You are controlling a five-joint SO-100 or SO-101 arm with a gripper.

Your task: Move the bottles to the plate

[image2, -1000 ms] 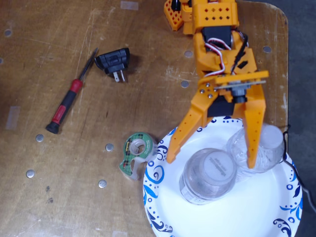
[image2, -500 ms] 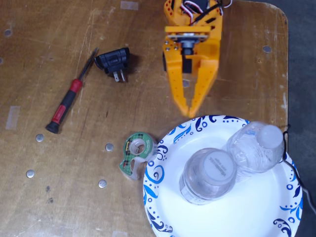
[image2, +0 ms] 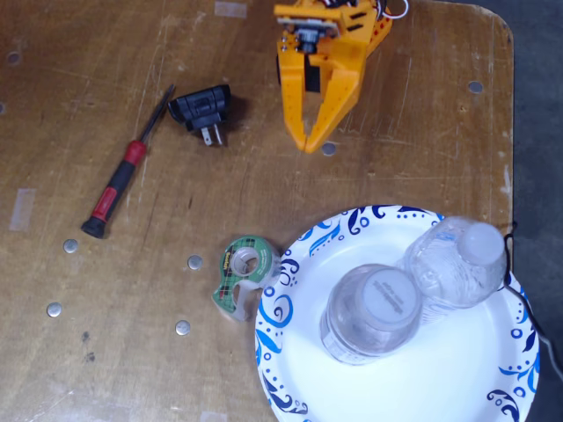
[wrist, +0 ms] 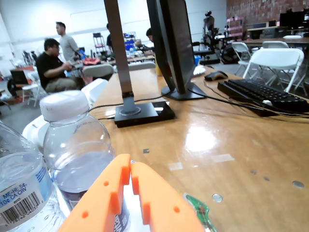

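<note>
The near bottle's (wrist: 17,193) label shows a barcode and "ME-HI 5¢", "10¢ CA CRV"; nothing else legible.

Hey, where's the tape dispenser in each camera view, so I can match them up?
Fixed view: the tape dispenser lies on the table, just left of the plate's rim, below centre.
Wrist view: only a green sliver shows at the bottom edge, right of the gripper.
Shared landmark: the gripper, shut in both.
</note>
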